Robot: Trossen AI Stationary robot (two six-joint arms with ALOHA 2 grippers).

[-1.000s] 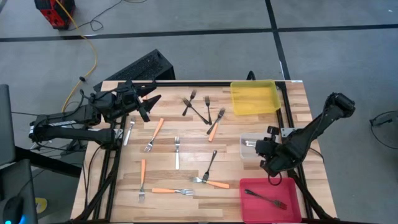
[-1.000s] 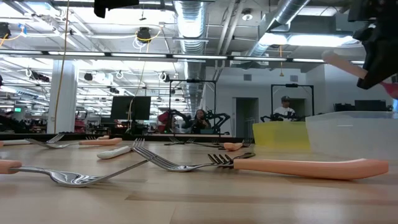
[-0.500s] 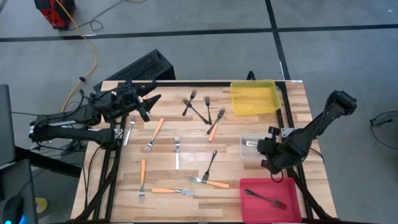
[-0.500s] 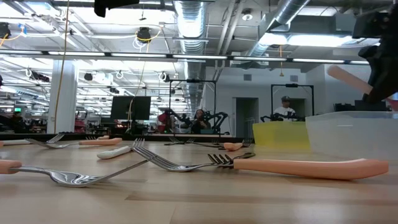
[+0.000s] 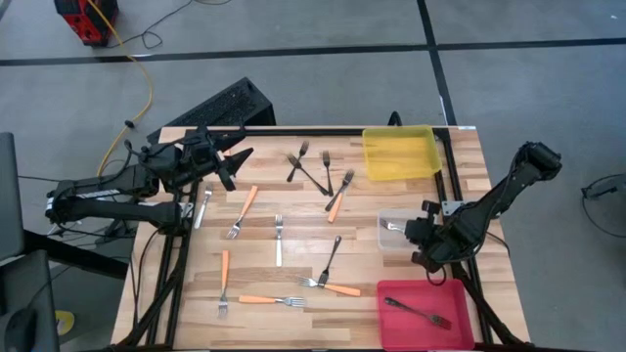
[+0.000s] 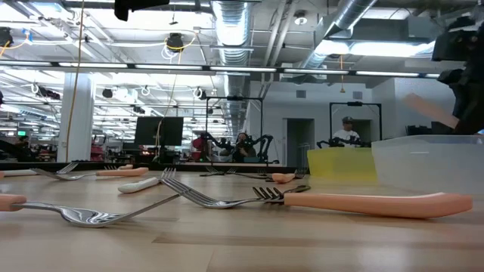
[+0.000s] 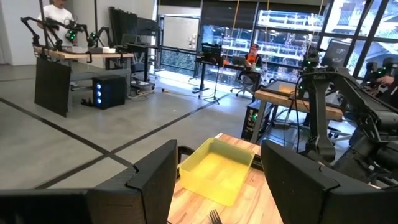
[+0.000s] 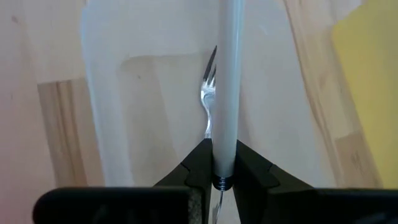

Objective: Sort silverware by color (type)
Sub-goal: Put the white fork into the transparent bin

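Placement is the step in hand, by my reading: a pale-handled fork [image 8: 224, 87] is pinched between the fingers of the right gripper [image 8: 222, 163], which are closed tight on its handle, and it hangs over the clear bin [image 5: 393, 235] near the desk's right edge. Its handle is slim, smooth and whitish; in the low view it shows as a pale bar tilted above the bin's wall. A metal fork [image 8: 209, 93] already lies in the bin beneath it. The next move likely calls for lowering a little and parting the fingers so the fork drops inside the walls, not across the rim.

Other forks lie scattered over the desk: orange-handled ones [image 5: 242, 209] toward the left and middle, dark ones [image 5: 311, 168] crossed near the far edge, and one dark fork [image 5: 417, 312] in the red bin [image 5: 391, 324] at the near right corner. The yellow bin [image 5: 377, 162] sits at the far right corner.

The left gripper [image 5: 231, 161] waits above the far left corner, fingers spread, holding nothing.
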